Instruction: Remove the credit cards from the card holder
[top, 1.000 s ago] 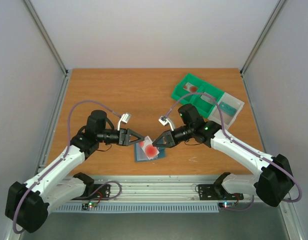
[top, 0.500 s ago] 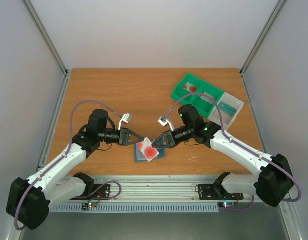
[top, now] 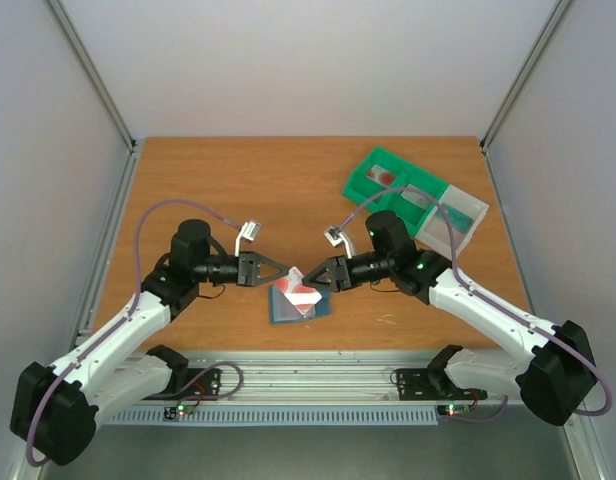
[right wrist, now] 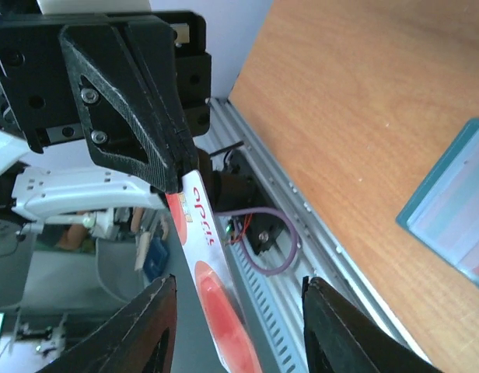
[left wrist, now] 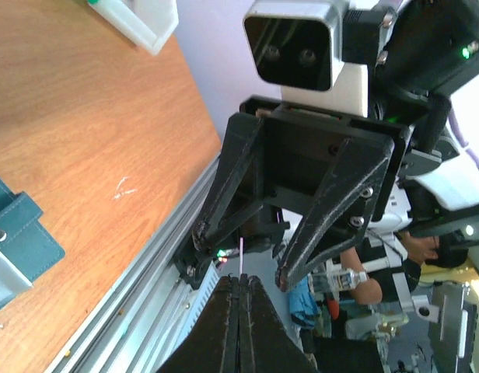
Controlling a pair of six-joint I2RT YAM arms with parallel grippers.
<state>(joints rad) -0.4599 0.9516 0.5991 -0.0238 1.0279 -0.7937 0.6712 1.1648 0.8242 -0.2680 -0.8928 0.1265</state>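
With left gripper [top: 290,284] closed fully, pinching the reddish-pink credit card [top: 301,294] above the card holder [top: 281,314]. With right gripper [top: 310,281] partly open around same card, not clamping it.

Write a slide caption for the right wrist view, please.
Left tool pinches the reddish-pink card between the right tool's open fingers; card holder lies beyond.

Red-and-white credit card [top: 299,294] tilted on edge above flat slate-blue card holder [top: 284,315].
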